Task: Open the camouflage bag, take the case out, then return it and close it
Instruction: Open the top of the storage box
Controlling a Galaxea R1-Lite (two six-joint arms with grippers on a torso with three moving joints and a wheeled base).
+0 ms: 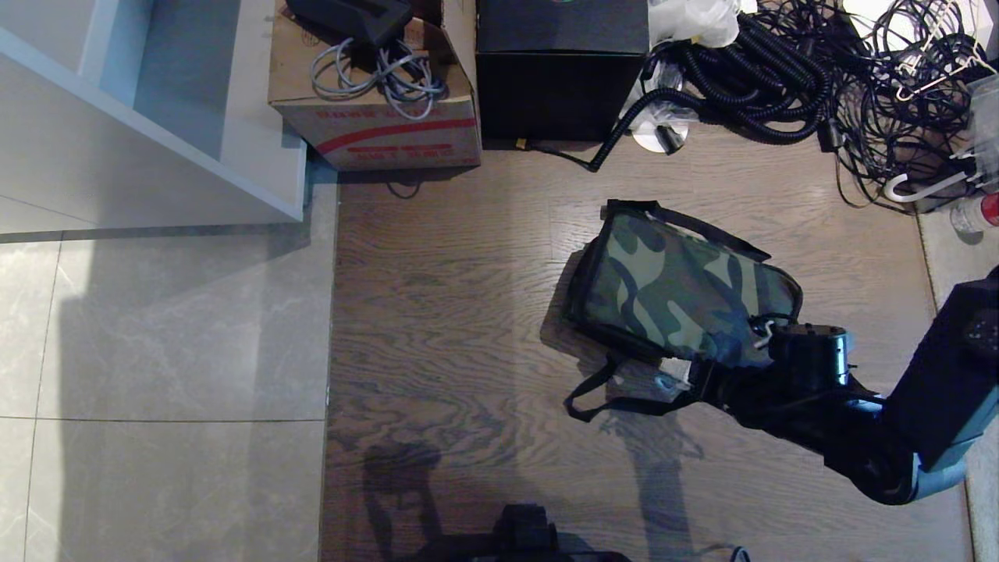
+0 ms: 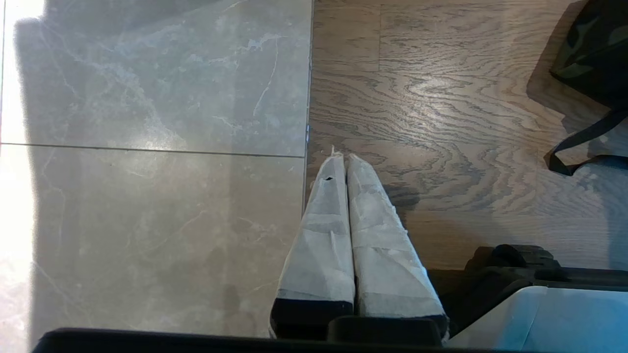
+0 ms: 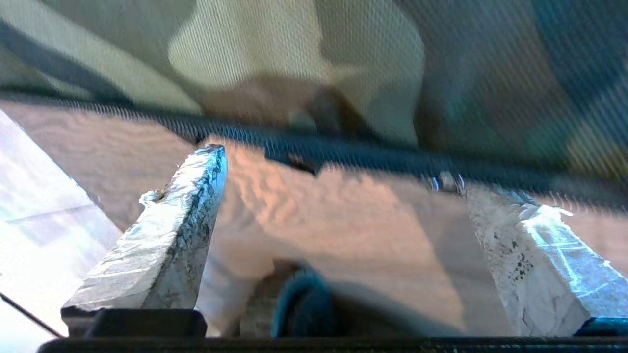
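Note:
The camouflage bag (image 1: 671, 289) lies on the wood floor with its lid down, a black strap (image 1: 601, 394) trailing off its near side. My right gripper (image 1: 716, 353) is at the bag's near right corner. In the right wrist view its wrapped fingers (image 3: 162, 245) stand far apart, and the gripper (image 3: 338, 169) is open with its tips at the bag's black trim (image 3: 373, 159); camouflage fabric (image 3: 294, 59) fills the view beyond. The case is hidden. My left gripper (image 2: 343, 157) hangs shut over the seam between tile and wood, away from the bag (image 2: 593, 44).
A cardboard box (image 1: 375, 101) with grey cable on it and a tall black box (image 1: 558, 70) stand behind the bag. Tangled black cables (image 1: 780, 78) cover the far right. A white shelf unit (image 1: 156, 117) is at far left, above grey tiles (image 1: 156, 351).

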